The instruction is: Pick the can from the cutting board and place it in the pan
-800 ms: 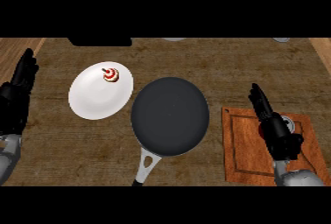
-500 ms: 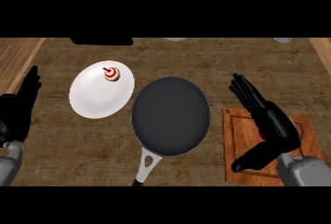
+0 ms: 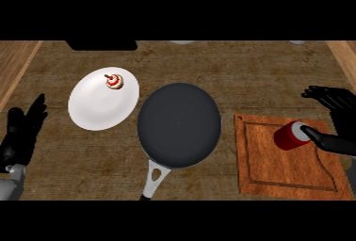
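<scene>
The can (image 3: 293, 135) is red with a light top. The cutting board (image 3: 278, 164) is reddish brown wood. The pan (image 3: 179, 124) is black with a pale grey handle. The plate (image 3: 97, 106) is white. The counter (image 3: 230, 66) is streaky brown.

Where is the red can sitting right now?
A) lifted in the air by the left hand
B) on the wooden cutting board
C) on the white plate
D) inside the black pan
B: the red can stands on the cutting board, to the right of the pan, with the right hand beside it and its thumb touching the can's top.
</scene>
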You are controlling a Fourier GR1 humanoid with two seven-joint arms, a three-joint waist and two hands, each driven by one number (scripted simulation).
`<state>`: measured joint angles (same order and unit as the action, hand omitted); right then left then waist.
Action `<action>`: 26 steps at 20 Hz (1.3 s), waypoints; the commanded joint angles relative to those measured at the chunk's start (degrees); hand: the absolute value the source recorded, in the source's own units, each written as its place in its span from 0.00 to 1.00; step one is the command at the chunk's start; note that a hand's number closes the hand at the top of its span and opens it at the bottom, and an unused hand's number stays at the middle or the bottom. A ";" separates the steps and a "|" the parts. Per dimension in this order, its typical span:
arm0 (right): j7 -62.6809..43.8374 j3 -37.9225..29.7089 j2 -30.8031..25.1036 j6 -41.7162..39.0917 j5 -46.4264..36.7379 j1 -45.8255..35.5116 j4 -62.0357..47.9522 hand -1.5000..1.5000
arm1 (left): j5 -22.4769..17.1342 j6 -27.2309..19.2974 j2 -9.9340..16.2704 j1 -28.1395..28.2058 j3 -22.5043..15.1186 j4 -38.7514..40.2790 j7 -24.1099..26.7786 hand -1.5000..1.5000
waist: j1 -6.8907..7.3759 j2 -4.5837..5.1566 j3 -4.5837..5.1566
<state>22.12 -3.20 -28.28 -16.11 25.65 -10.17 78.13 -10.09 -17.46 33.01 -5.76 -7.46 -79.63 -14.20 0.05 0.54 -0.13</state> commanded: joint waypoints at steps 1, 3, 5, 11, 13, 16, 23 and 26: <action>9.85 -3.20 -4.93 -13.92 0.82 -1.25 -10.08 0.00 | 0.81 0.77 -1.51 -1.86 -0.13 3.25 -0.43 0.50 | 0.19 -0.16 0.03; 13.31 -4.05 -9.62 -18.46 -2.00 0.38 -10.52 0.00 | 0.16 1.75 -2.55 0.82 0.75 5.58 4.29 0.50 | 0.17 -0.17 0.06; 10.45 -5.01 -13.24 -18.23 -3.30 -0.78 -8.14 0.00 | 0.48 2.79 -1.97 -2.19 1.53 6.97 2.82 0.50 | -0.39 -0.39 0.13; 4.95 -1.41 -24.16 -15.64 -16.49 -5.22 -4.19 0.00 | -0.25 4.22 -1.00 -1.11 2.24 6.34 2.68 0.50 | 0.44 -0.53 0.20; 1.49 0.08 -28.36 -15.98 -19.86 -6.60 -0.20 0.00 | 0.17 3.63 -1.63 -1.80 1.97 6.58 2.31 0.50 | 0.02 -0.67 0.30; -3.41 5.69 -28.08 -13.68 -27.25 -9.07 3.16 0.00 | 1.93 3.31 -2.26 -2.85 0.43 6.79 1.55 0.50 | 0.72 -0.40 0.24; -13.77 15.05 -26.35 -13.71 -38.82 -12.26 10.33 0.00 | 2.14 3.77 -3.27 -1.89 1.44 6.66 3.41 0.50 | 0.70 -0.50 0.19; -11.96 14.50 -28.63 -15.26 -41.53 -6.89 13.50 0.00 | 2.97 3.05 -3.21 -2.26 2.48 6.95 1.36 0.50 | -0.45 -0.64 0.14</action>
<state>10.65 9.47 -56.05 -31.33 -10.79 -20.53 88.03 -8.26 -13.84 30.52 -7.76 -5.33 -73.37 -12.36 0.46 -0.04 0.07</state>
